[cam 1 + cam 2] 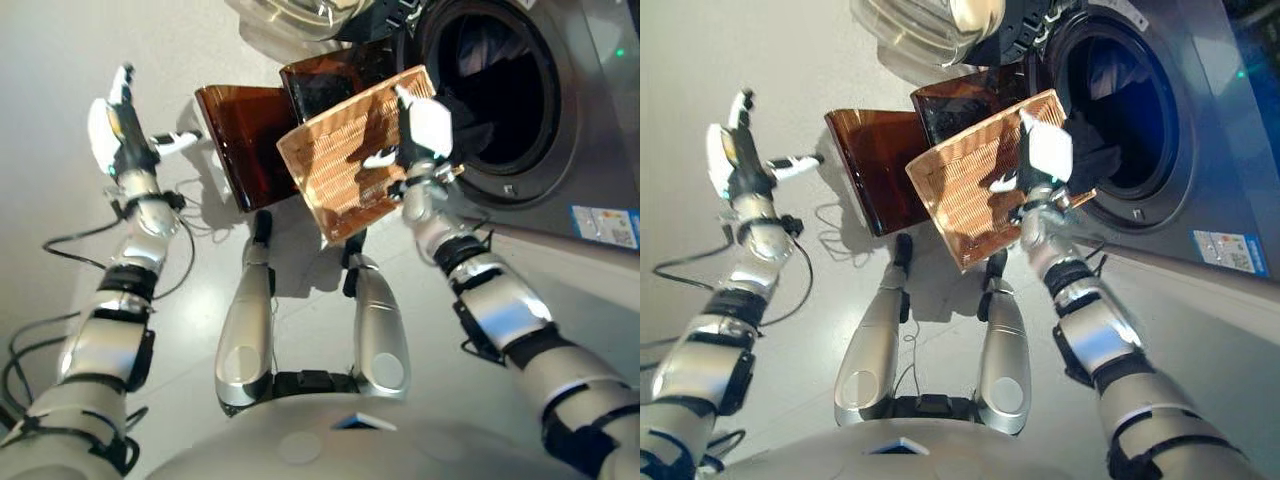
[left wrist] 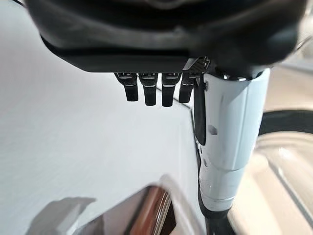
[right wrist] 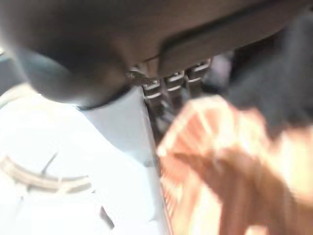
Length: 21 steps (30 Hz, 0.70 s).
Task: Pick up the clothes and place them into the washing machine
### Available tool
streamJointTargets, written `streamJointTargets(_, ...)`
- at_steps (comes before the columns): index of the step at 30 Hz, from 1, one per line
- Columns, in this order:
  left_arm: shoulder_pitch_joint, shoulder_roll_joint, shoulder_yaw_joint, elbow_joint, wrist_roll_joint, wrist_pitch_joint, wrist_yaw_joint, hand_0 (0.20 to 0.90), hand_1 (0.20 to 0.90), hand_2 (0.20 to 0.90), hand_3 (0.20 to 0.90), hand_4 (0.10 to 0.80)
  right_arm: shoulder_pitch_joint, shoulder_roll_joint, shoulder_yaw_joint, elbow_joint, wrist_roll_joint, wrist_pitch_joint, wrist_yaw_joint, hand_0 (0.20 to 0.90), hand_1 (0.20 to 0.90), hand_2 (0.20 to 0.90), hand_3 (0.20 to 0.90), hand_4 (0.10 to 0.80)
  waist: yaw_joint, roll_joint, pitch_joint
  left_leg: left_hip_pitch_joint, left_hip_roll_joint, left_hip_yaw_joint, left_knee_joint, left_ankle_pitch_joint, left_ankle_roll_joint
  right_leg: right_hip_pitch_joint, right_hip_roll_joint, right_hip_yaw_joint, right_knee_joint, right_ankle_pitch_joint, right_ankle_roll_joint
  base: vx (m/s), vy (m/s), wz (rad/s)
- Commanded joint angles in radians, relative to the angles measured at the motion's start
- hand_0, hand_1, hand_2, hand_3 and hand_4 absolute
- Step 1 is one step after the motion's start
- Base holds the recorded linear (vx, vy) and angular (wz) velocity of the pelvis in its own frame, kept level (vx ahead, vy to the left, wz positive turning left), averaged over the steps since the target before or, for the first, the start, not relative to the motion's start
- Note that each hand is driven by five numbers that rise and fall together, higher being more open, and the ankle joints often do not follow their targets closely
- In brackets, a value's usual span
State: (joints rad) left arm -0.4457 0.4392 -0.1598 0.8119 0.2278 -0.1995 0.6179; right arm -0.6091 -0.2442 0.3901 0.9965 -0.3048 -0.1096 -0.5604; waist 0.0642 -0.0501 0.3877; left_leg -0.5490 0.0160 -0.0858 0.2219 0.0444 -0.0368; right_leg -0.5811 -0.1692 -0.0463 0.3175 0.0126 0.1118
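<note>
Right hand (image 1: 425, 135) is over a tan woven rectangular basket (image 1: 345, 165), fingertips hidden, grip unclear | dark clothes (image 1: 478, 118) lie just beyond it in the grey front-loading washing machine (image 1: 560, 110) | left hand (image 1: 120, 125) spread, empty | step: likely moving right hand over the basket; next, probably push clothes into the drum

Bright, even light fills both eye views, with soft shadows on the pale floor (image 1: 60, 90) beside the arms. The washing machine (image 1: 1200, 130) drum interior stays dark. The right wrist view is heavily motion-blurred, the woven basket (image 3: 234, 161) smeared orange; in the left wrist view the near hand (image 2: 161, 39) is dark but sharp.
</note>
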Motion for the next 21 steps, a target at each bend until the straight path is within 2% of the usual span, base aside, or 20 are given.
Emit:
streamJointTargets(1,0.036,0.014,0.027,-0.043,0.044,-0.036,0.067,0.900,0.900,0.900,0.900,0.800,0.079,-0.026,-0.027,-0.052,0.153,-0.086,0.005,0.900,0.900,0.900,0.900,0.800,-0.040,-0.004,-0.118,0.018,-0.056,0.001,0.005,-0.030,-0.004,0.066,0.016,0.024,-0.039,0.034,0.013,0.159,0.092,0.01)
streamJointTargets(2,0.091,0.003,0.040,-0.077,0.045,-0.039,0.053,0.900,0.900,0.900,0.900,0.800,0.172,-0.024,-0.083,-0.126,0.239,-0.128,0.035,0.900,0.900,0.900,0.900,0.800,-0.046,-0.002,-0.132,0.064,-0.063,0.009,-0.019,-0.028,0.001,0.116,0.007,0.025,-0.068,0.040,0.022,0.161,0.101,0.02)
streamJointTargets(3,0.116,0.001,0.042,-0.086,0.048,-0.041,0.048,0.900,0.900,0.900,0.900,0.800,0.208,-0.024,-0.091,-0.143,0.266,-0.136,0.056,0.900,0.900,0.900,0.900,0.800,-0.048,0.001,-0.135,0.085,-0.068,0.010,-0.028,-0.029,0.003,0.137,0.003,0.027,-0.078,0.043,0.025,0.220,0.143,-0.04)
streamJointTargets(7,0.157,-0.005,0.051,-0.097,0.040,-0.049,0.020,0.900,0.900,0.900,0.900,0.800,0.301,-0.014,-0.160,-0.185,0.448,-0.183,0.153,0.900,0.900,0.900,0.900,0.800,-0.063,0.010,-0.150,0.165,-0.079,0.027,-0.061,-0.037,0.013,0.211,-0.009,0.043,-0.127,0.057,0.040,0.148,0.101,-0.18)
streamJointTargets(8,0.171,-0.012,0.050,-0.094,0.027,-0.054,-0.001,0.900,0.900,0.900,0.900,0.800,0.328,0.004,-0.194,-0.154,0.560,-0.199,0.205,0.900,0.900,0.900,0.900,0.800,-0.062,0.015,-0.162,0.199,-0.084,0.036,-0.058,-0.055,0.016,0.250,-0.020,0.052,-0.152,0.061,0.048,0.171,0.112,-0.05)
streamJointTargets(11,0.188,-0.015,0.042,-0.077,0.025,-0.054,-0.022,0.900,0.900,0.900,0.900,0.800,0.342,0.014,-0.212,-0.133,0.642,-0.207,0.260,0.900,0.900,0.900,0.900,0.800,-0.062,0.017,-0.177,0.228,-0.090,0.048,-0.058,-0.069,0.024,0.282,-0.027,0.064,-0.172,0.074,0.057,0.099,0.068,-0.23)
streamJointTargets(12,0.386,-0.140,0.379,-0.070,-0.956,-0.177,-0.341,0.900,0.900,0.900,0.900,0.800,0.380,-0.015,-0.306,-0.153,0.746,-0.180,0.312,0.900,0.900,0.900,0.900,0.800,-0.033,0.033,-0.184,0.240,-0.104,0.044,-0.055,-0.070,0.032,0.306,-0.034,0.058,-0.187,0.086,0.061,0.117,0.106,-0.36)
streamJointTargets(13,0.492,-0.149,0.331,0.042,-0.761,-0.202,-0.414,0.900,0.900,0.900,0.900,0.800,0.400,0.015,-0.331,-0.155,0.804,-0.199,0.329,0.900,0.900,0.900,0.900,0.800,-0.024,0.040,-0.184,0.259,-0.108,0.039,-0.054,-0.068,0.034,0.323,-0.040,0.054,-0.185,0.082,0.062,0.131,0.095,-0.45)
streamJointTargets(14,0.471,-0.143,0.370,0.235,-0.731,-0.161,-0.465,0.900,0.900,0.900,0.900,0.800,0.410,0.016,-0.360,-0.132,0.850,-0.201,0.378,0.900,0.900,0.900,0.900,0.800,-0.012,0.035,-0.201,0.300,-0.127,0.031,-0.066,-0.079,0.038,0.354,-0.049,0.055,-0.187,0.100,0.070,0.135,0.095,-0.29)
streamJointTargets(15,0.446,-0.138,0.375,0.306,-0.721,-0.154,-0.478,0.900,0.900,0.900,0.900,0.800,0.411,0.026,-0.383,-0.100,0.897,-0.208,0.393,0.900,0.900,0.900,0.900,0.800,-0.010,0.038,-0.214,0.317,-0.133,0.025,-0.075,-0.083,0.041,0.358,-0.051,0.055,-0.178,0.102,0.072,0.142,0.060,-0.12)
streamJointTargets(18,0.424,-0.128,0.368,0.367,-0.672,-0.154,-0.475,0.900,0.900,0.900,0.900,0.800,0.416,0.043,-0.405,-0.073,0.944,-0.222,0.406,0.900,0.900,0.900,0.900,0.800,-0.006,0.040,-0.219,0.360,-0.134,0.036,-0.094,-0.093,0.050,0.370,-0.049,0.044,-0.152,0.103,0.070,0.076,0.039,0.04)
streamJointTargets(19,0.422,-0.128,0.360,0.353,-0.660,-0.163,-0.468,0.900,0.900,0.900,0.900,0.800,0.419,0.056,-0.416,-0.057,0.994,-0.222,0.435,0.900,0.900,0.900,0.900,0.800,-0.001,0.047,-0.218,0.387,-0.117,0.042,-0.104,-0.091,0.052,0.363,-0.024,0.010,-0.106,0.083,0.065,0.038,0.027,0.05)
streamJointTargets(21,0.417,-0.125,0.356,0.351,-0.652,-0.168,-0.471,0.900,0.900,0.900,0.900,0.800,0.426,0.062,-0.416,-0.063,1.025,-0.227,0.445,0.900,0.900,0.900,0.900,0.800,-0.013,0.050,-0.213,0.425,-0.103,0.044,-0.125,-0.082,0.049,0.361,0.038,0.007,-0.091,0.036,0.049,0.041,0.025,0.09)
